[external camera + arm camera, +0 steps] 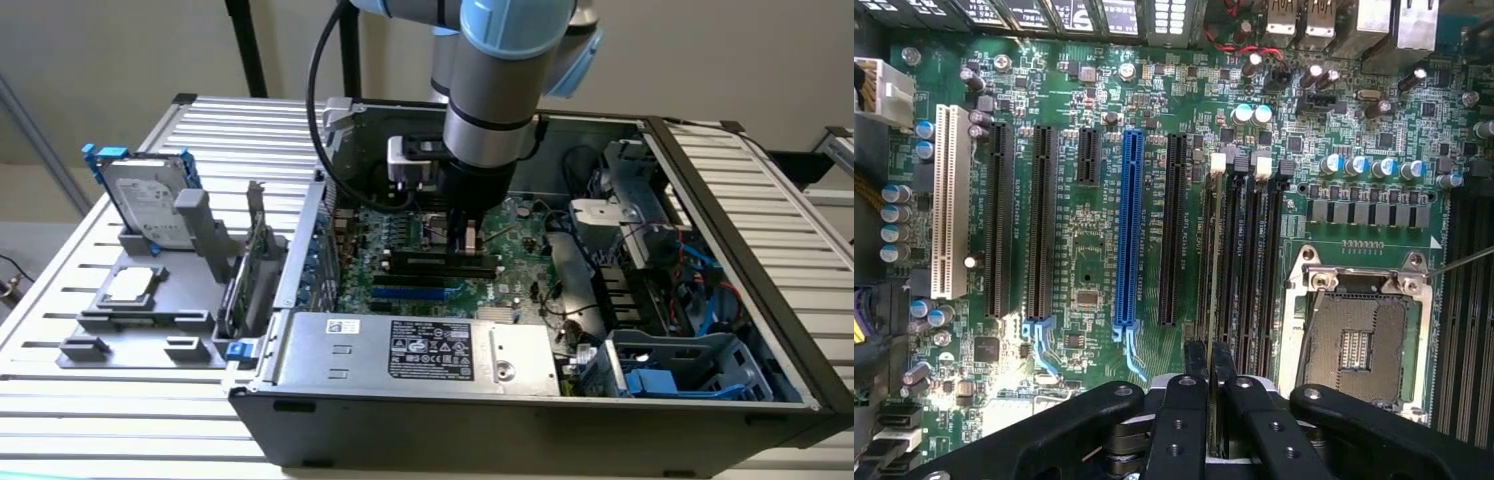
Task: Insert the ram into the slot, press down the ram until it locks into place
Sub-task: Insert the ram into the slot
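The counter (94,420) is ribbed bare metal with a dull sheen. The computer case (534,430) looks like dark painted sheet metal, matt; the power supply (314,355) inside it is unpainted grey metal bearing a paper-looking label (430,350). The motherboard (1074,100) has a glossy green lacquered surface. Its memory slots (1249,270) are black plastic, slightly shiny; the blue slot (1129,230) is bright smooth plastic. The processor socket frame (1354,272) is polished metal. The pincer (1208,352) is matt black. The arm (487,90) is brushed silver metal with pale blue plastic caps.
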`<state>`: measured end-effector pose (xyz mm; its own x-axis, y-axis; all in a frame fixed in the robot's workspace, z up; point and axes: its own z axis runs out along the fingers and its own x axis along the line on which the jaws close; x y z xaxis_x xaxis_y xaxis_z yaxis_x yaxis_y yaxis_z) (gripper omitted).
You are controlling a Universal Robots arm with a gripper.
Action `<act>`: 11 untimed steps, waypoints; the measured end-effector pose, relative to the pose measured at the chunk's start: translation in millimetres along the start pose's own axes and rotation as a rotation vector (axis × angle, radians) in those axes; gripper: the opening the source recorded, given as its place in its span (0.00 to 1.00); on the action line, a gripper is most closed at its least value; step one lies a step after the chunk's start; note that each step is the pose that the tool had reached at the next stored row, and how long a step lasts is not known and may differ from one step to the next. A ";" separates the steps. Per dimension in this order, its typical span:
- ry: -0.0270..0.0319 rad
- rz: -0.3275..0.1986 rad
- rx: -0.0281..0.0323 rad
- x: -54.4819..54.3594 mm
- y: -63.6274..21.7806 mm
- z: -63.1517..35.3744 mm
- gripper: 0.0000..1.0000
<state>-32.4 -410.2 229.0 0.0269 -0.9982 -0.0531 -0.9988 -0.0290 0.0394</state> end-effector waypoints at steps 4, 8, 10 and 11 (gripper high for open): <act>-0.0001 0.003 0.0002 -0.5 -0.1 2.7 0.13; -0.0002 0.003 0.0002 -0.5 -0.1 3.5 0.13; -0.0002 0.003 0.0002 -0.4 -0.1 4.0 0.13; -0.0002 0.004 0.0002 -0.4 -0.1 4.3 0.13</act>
<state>-32.4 -409.5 224.8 0.0234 -0.9983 -0.0532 -0.9989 -0.0255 0.0394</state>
